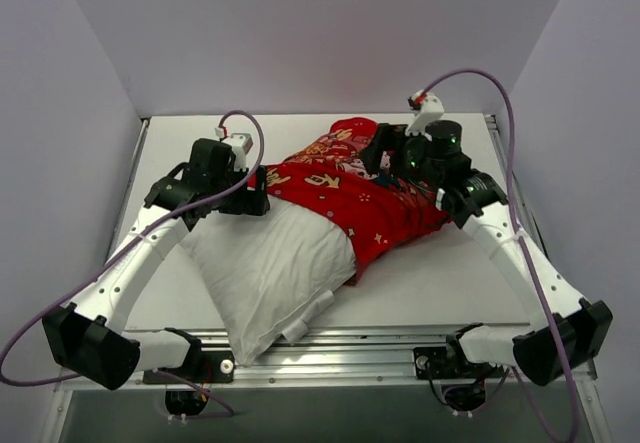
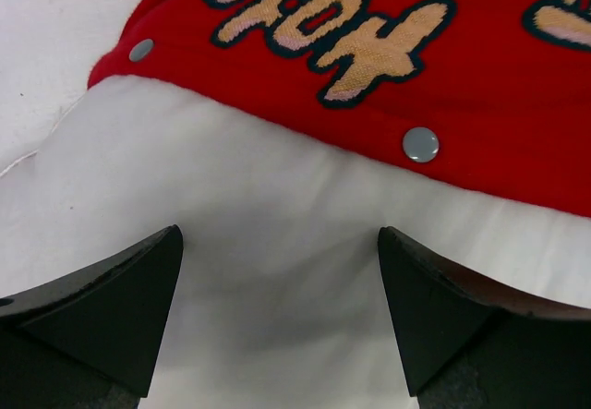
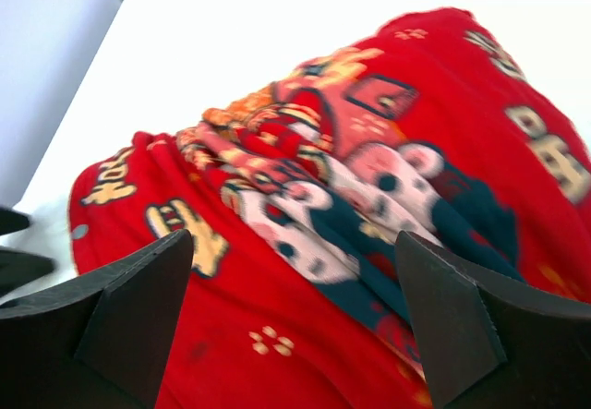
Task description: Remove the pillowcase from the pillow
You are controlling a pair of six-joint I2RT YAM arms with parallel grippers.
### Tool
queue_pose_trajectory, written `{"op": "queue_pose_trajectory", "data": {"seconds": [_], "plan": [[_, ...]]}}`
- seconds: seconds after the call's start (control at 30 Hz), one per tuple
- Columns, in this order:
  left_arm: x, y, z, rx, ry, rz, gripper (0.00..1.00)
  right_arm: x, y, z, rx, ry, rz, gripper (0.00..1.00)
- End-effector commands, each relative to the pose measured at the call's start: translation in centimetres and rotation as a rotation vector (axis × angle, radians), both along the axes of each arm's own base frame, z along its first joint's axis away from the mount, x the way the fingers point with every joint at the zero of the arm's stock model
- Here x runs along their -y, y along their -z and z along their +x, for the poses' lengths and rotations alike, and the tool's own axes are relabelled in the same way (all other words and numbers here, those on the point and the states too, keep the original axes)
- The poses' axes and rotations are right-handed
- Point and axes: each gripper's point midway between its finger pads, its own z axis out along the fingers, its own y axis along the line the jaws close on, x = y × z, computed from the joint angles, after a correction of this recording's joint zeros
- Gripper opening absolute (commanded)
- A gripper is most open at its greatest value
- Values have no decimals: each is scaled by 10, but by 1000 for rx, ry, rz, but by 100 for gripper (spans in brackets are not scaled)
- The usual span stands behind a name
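Hovering with fingers spread wide on nothing, the left gripper (image 2: 277,243) is sitting over the bare half of the plump white rectangular pillow (image 1: 270,268), just short of the bright red printed fabric pillowcase (image 1: 350,198), while the right gripper (image 3: 295,243), equally agape, is hanging above the red cloth farther back. The pillow is lying diagonally on the white table (image 1: 440,273), long axis running near-left to far-right, white end pointing at the near edge, red-covered end pointing far right.

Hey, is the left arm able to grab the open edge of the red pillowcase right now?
Probably yes: the left gripper is open over the bare pillow, and the pillowcase hem with its snaps lies just ahead, nothing between.
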Motion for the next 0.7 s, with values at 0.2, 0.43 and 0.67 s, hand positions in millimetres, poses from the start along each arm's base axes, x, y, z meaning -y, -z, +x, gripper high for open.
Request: {"op": "queue_pose_trajectory", "data": {"seconds": [0.2, 0.43, 0.67], "plan": [[12, 50, -5, -37, 37, -52, 94, -82, 2, 34, 62, -179, -183, 87], [28, 90, -28, -101, -2, -179, 63, -150, 32, 53, 35, -321, -317, 89], [29, 106, -38, -107, -14, -178, 3, -191, 85, 55, -28, -429, -461, 90]]}}
